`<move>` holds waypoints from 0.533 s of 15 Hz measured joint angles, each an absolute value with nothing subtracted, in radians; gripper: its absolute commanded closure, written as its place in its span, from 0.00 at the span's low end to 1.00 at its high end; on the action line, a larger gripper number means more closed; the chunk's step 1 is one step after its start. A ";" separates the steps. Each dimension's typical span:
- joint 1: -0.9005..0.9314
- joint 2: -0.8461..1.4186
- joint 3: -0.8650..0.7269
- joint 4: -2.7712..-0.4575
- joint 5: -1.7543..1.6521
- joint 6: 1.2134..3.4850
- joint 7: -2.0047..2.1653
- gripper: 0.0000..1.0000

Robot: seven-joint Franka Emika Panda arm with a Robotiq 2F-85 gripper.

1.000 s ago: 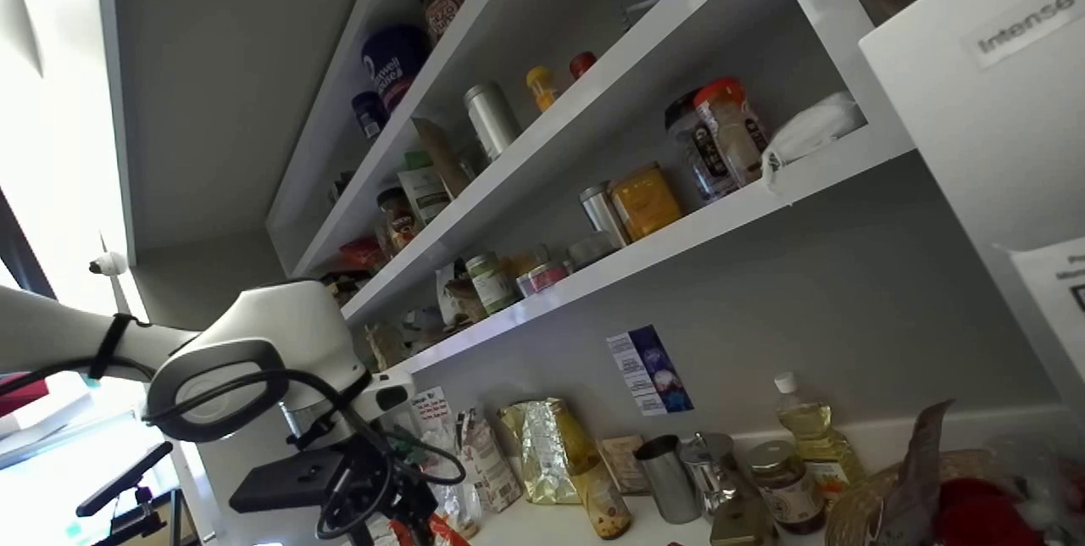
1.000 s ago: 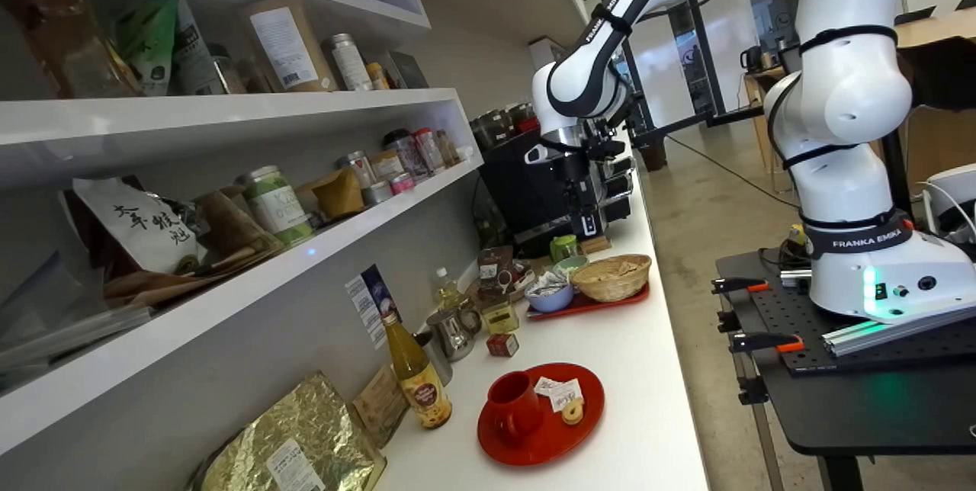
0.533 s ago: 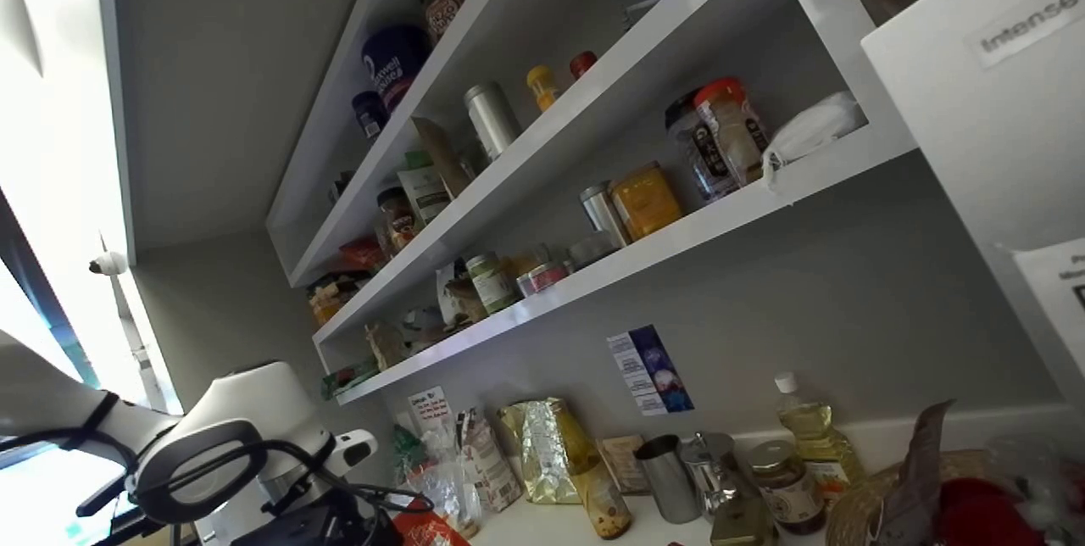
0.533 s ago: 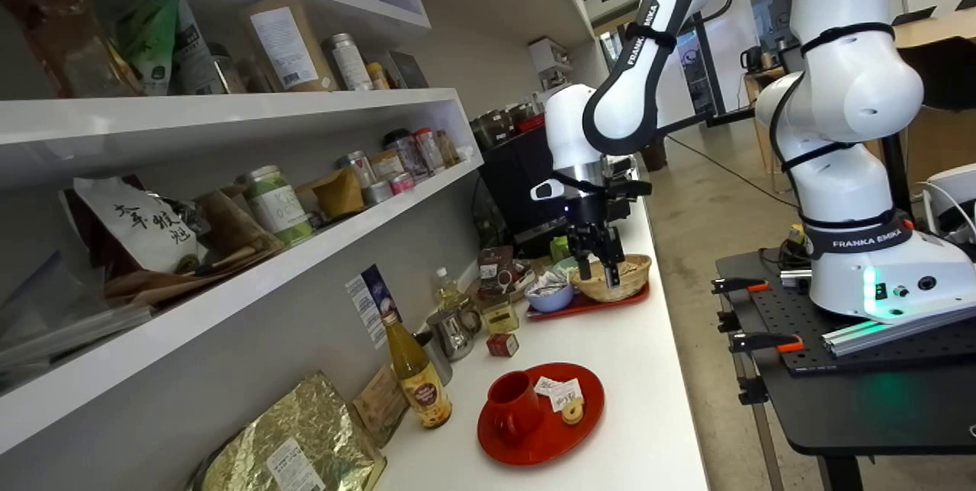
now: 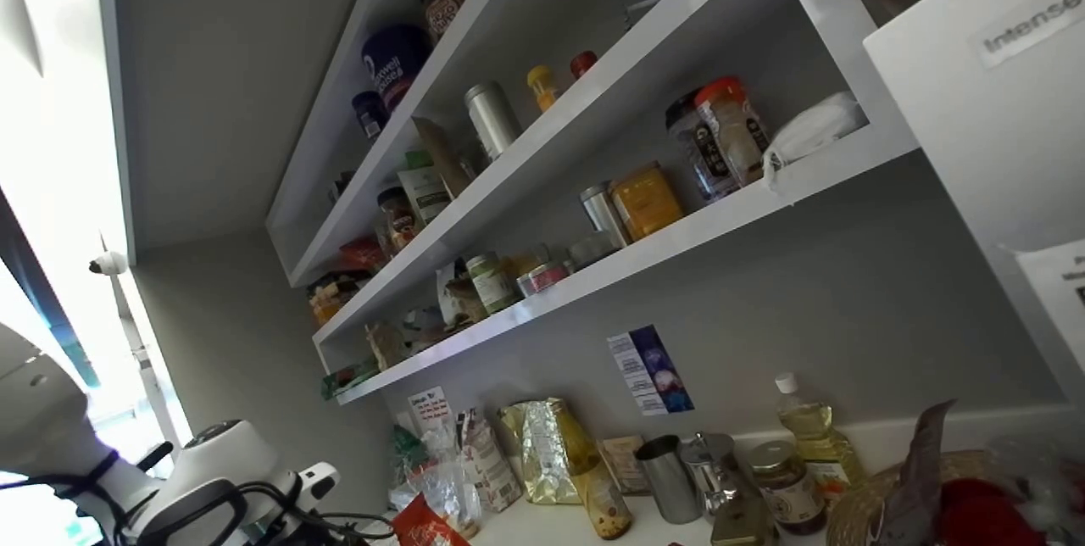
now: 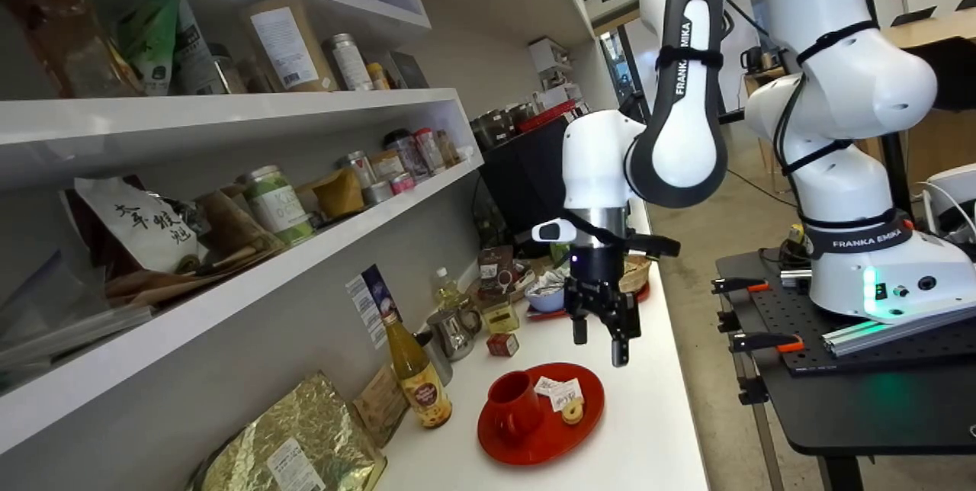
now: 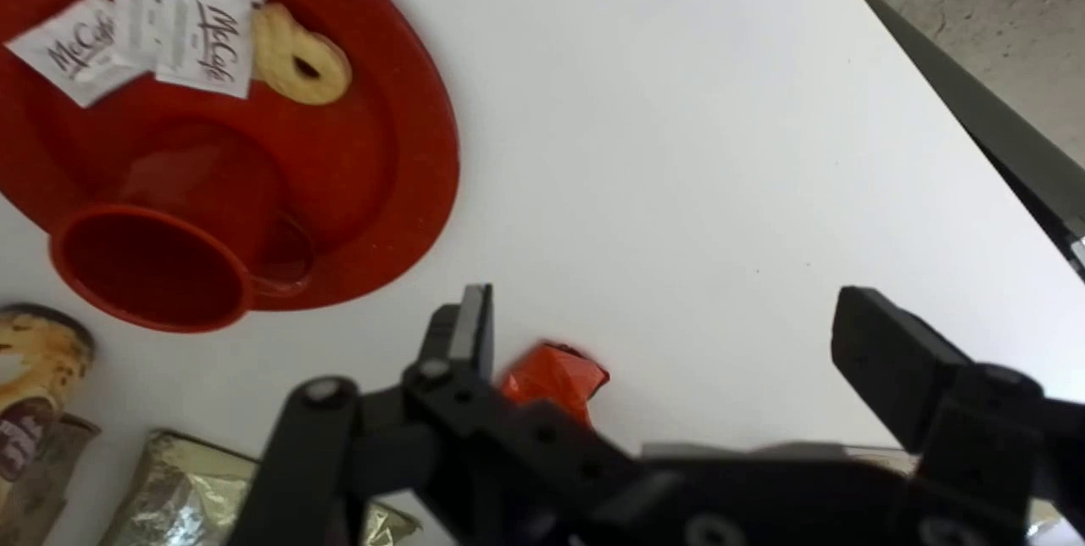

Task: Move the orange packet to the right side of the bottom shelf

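Observation:
The orange packet (image 5: pixel 424 526) is on the white counter at the bottom edge of an exterior view, in front of a clear plastic bag. In the wrist view only a crumpled red-orange corner of it (image 7: pixel 555 378) shows beside the left finger; the gripper hides the rest. It is out of view in an exterior view. My gripper (image 6: pixel 601 343) hangs pointing down over the counter, behind the red plate. In the wrist view the gripper (image 7: pixel 661 300) has its fingers wide apart with nothing between them. The bottom shelf (image 5: pixel 720 218) runs above the counter; its front edge also shows in an exterior view (image 6: pixel 229 299).
A red plate (image 6: pixel 564 445) with a red mug (image 6: pixel 512 404), small sachets and a biscuit lies on the counter. A yellow bottle (image 6: pixel 423 388), gold bag (image 6: pixel 301 430) and metal jug (image 6: pixel 451 332) stand along the wall. Jars, tins and a yellow-orange box (image 5: pixel 646 200) stand on the bottom shelf.
The arm has swung along the counter, away from the black machine and nearer the red plate, and come lower. The shelf's far end and more of the orange packet are now uncovered.

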State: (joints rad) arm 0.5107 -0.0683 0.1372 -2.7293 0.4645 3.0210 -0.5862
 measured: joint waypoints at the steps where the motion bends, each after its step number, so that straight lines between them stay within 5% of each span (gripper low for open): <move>1: 0.531 -0.030 0.154 -2.713 0.487 3.070 -0.567 0.00; 8: 0.571 0.328 0.213 -2.504 0.508 3.442 -0.380 0.00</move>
